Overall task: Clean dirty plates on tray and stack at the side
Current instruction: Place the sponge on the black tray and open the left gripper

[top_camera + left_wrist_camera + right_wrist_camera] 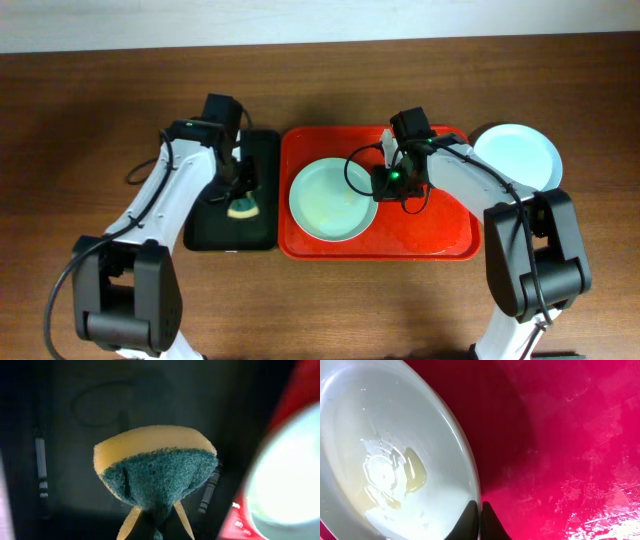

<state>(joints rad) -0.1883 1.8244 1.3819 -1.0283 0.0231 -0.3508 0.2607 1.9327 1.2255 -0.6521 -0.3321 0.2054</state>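
The wooden counter [100, 80] carries a glossy red tray [430, 235], rectangular with rounded corners. At its 9 o'clock is a narrower black tray [205, 235].

A round, shallow mint plate [325, 200] lies in the red tray's 9 o'clock half. A second plate [516, 155] rests on the counter at the tray's 2 o'clock corner.

The right claw [480, 510] is pinched closed on the mint plate's rim at 3 o'clock. The left claw [157, 517] squeezes a sponge [157, 467], yellow foam with a rough green face, over the black tray.

The right wrist view best shows the wet yellow smear [415, 472] inside the mint plate.
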